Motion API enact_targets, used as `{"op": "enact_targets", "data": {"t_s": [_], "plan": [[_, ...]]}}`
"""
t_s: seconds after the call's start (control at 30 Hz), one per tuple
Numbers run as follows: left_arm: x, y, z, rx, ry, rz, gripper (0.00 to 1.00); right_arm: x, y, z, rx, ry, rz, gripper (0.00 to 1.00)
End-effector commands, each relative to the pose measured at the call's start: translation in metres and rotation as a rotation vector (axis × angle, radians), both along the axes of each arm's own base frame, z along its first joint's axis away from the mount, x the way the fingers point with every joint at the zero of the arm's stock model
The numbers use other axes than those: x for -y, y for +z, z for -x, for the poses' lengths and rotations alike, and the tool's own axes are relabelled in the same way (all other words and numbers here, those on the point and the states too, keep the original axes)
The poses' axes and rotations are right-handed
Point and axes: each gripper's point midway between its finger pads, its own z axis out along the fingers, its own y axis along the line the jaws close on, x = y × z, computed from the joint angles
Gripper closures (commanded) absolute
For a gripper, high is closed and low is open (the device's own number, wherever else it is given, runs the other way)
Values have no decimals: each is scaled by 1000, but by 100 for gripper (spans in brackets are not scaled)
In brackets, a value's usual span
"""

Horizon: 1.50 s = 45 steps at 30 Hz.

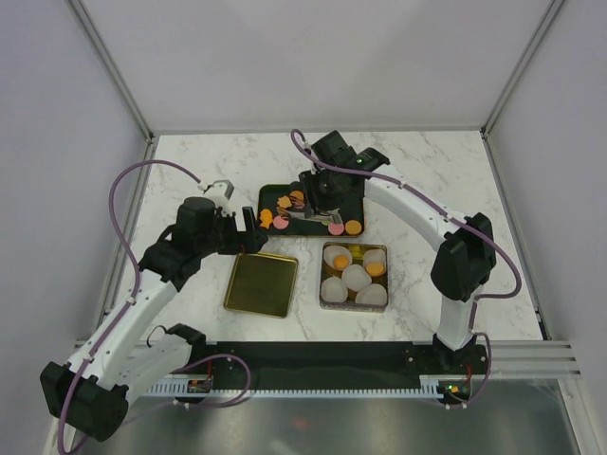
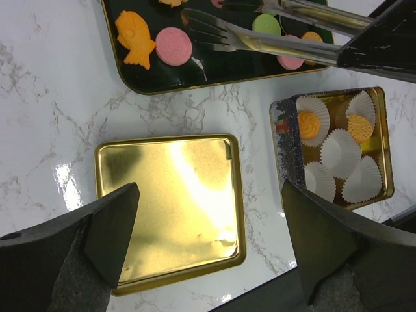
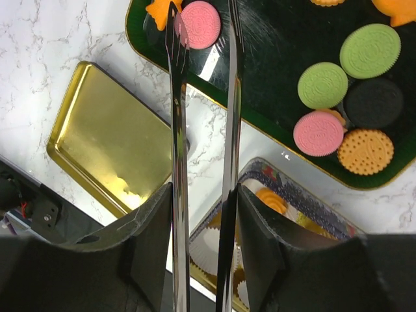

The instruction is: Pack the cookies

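Note:
Several cookies lie on a dark green tray (image 1: pixel 269 194): an orange fish (image 2: pixel 134 38), pink rounds (image 3: pixel 200 23) and green rounds (image 3: pixel 370 51). A gold tin (image 1: pixel 323 277) holds white paper cups, two with orange cookies (image 2: pixel 309 123). My right gripper (image 3: pixel 203 195) is shut on metal tongs (image 3: pixel 177 130) over the tray. The tong tips are apart and empty, next to a pink cookie and the fish. My left gripper (image 2: pixel 209 195) is open and empty above the gold lid (image 2: pixel 169 208), left of the tray in the top view (image 1: pixel 254 232).
The flat gold lid (image 1: pixel 261 284) lies left of the tin, near the table's front edge. A black strip (image 1: pixel 322 365) runs along the near edge. White walls enclose the marble table on three sides.

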Motion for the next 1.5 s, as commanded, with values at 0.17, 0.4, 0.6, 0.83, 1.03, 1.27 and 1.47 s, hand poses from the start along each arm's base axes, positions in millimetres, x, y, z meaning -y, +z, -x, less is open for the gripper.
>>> {"op": "enact_targets", "data": {"t_s": [0.17,0.4,0.6,0.83,1.03,1.27,1.47], "plan": [[-7,10,-4,52,23,-14,0,-32,-2,-13,58,64,4,50],[-6,10,-3,47,20,-10,0,-43,-14,-9,50,88,25,49],[-6,11,-2,51,17,-8,0,-43,-22,-10,49,83,49,49],[-6,11,-2,50,16,-6,0,-41,-26,-11,51,76,67,49],[-5,11,-2,51,13,-5,0,-41,-33,-11,38,78,73,48],[-6,12,-2,52,15,-4,0,-41,-38,-10,26,84,78,48],[-6,11,-2,51,16,-5,0,-42,-33,-7,18,90,56,50]]}}
